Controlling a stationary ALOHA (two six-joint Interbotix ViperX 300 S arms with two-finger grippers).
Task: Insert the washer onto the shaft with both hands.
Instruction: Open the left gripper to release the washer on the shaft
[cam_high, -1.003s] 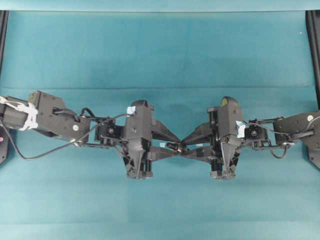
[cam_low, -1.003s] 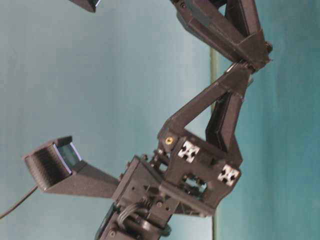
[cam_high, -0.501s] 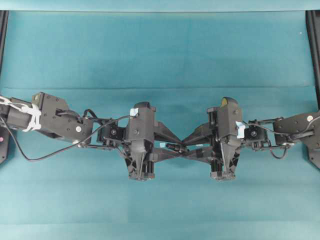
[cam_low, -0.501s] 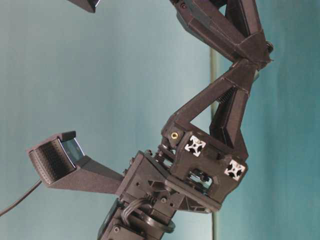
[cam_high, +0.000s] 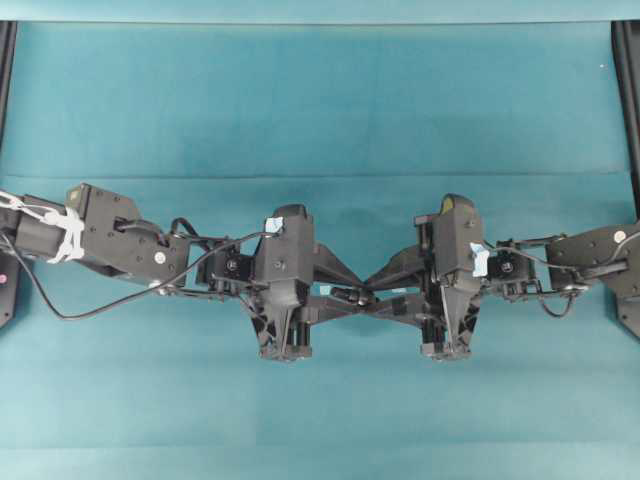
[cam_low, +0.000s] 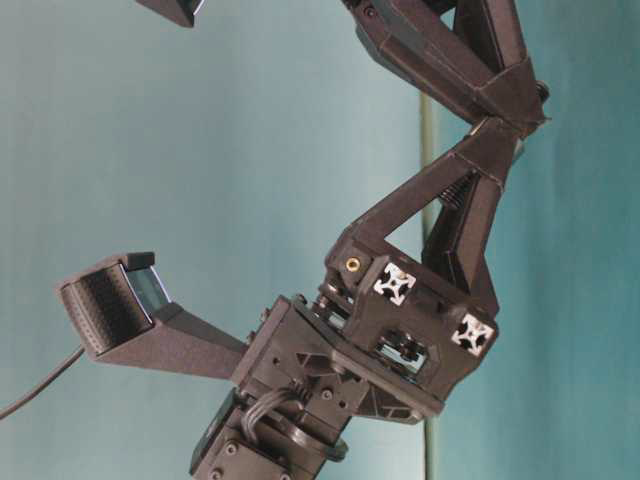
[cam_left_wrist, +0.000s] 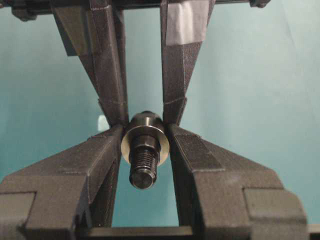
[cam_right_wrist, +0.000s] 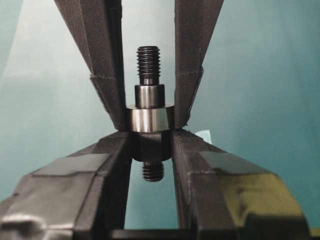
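A: Where is the shaft right now?

B: In mid-air above the teal table, at the point where the 2 grippers meet tip to tip. In the overhead view it is only a small dark bit at the centre.

A: Which way does it point?

B: Its long axis runs along the line joining the 2 arms, left-right in the overhead view. In the left wrist view one threaded end points toward that camera. In the right wrist view a longer threaded end points away up the frame and a short threaded stub points back toward the lens.

A: And the washer?

B: It sits on the shaft, a bright ring around the stepped body, its hole in line with the shaft's axis. In the right wrist view it shows as a shiny band across the shaft's middle.

A: What grips what?

B: The right gripper is clenched on the shaft's dark thick section, just behind the washer. The left gripper has 1 finger on each side of the washer; they are very close to its rim, but I cannot tell whether they press it or have let go.
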